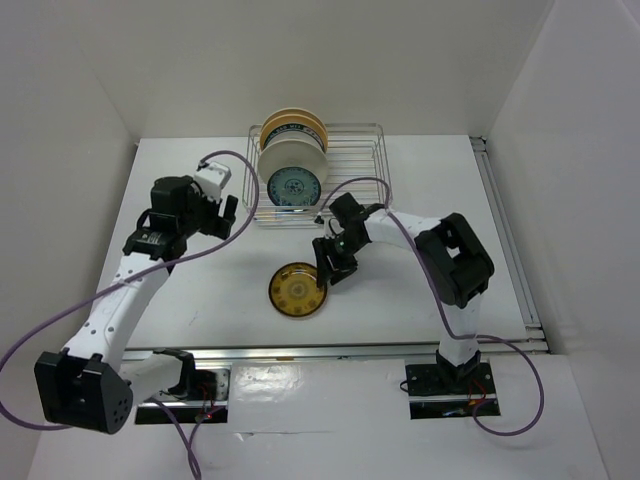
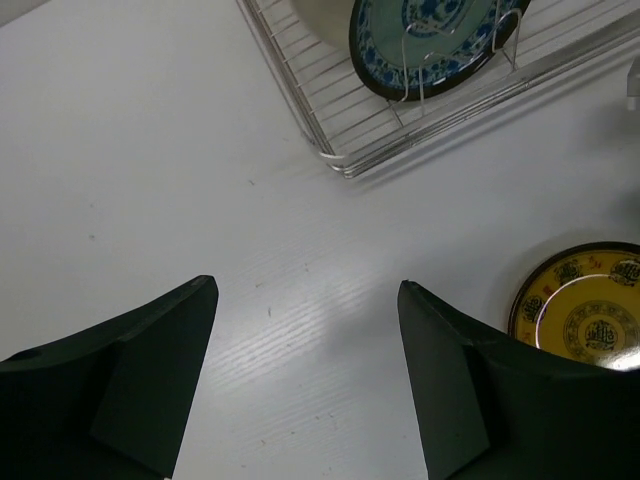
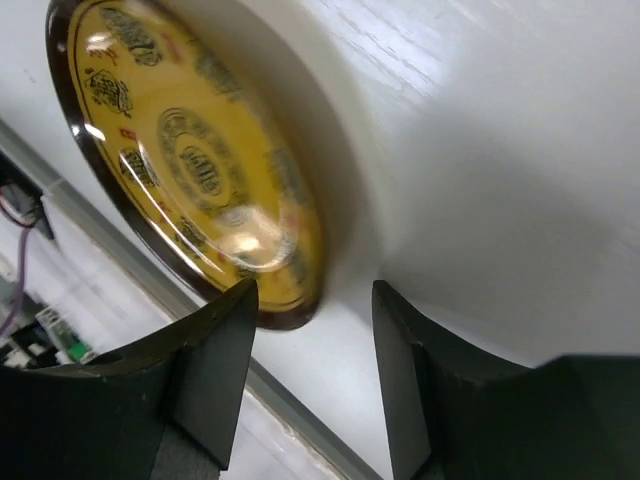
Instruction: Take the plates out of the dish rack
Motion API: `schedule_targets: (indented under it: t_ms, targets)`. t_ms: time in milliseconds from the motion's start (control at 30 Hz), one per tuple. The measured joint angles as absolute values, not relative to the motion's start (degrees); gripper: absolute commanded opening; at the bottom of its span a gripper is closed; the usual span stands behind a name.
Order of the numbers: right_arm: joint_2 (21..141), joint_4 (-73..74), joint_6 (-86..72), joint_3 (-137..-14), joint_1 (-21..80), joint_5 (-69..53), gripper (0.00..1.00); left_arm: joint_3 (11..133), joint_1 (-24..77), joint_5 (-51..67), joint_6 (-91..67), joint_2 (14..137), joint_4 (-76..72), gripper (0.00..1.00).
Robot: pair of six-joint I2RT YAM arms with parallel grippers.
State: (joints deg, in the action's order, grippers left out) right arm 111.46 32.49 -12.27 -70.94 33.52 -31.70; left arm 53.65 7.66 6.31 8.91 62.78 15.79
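gold plate (image 1: 297, 290) on table (image 1: 420, 180) – right gripper (image 3: 312, 292) spread at its rim; left gripper (image 2: 305, 288) spread

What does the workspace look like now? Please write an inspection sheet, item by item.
Surface: white table, smooth.
Job's things: gold-patterned plate lies flat on the table; blue-patterned plate and cream plates stand in the dish rack.
Clutter: nothing seen.
Claws: left claw open, empty; right claw open beside the gold-patterned plate's rim.
Cables: purple cables loop from both arms.
Surroundings: white walls.
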Motion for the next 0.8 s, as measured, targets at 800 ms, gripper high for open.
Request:
schedule_targets:
  t_ms: [800]
  targets:
    - [89.78, 28.80, -10.22, -74.24, 25.02, -21.56, 0.72, 92.71, 12.64, 17.63, 19.57, 107.42, 21.17, 0.72]
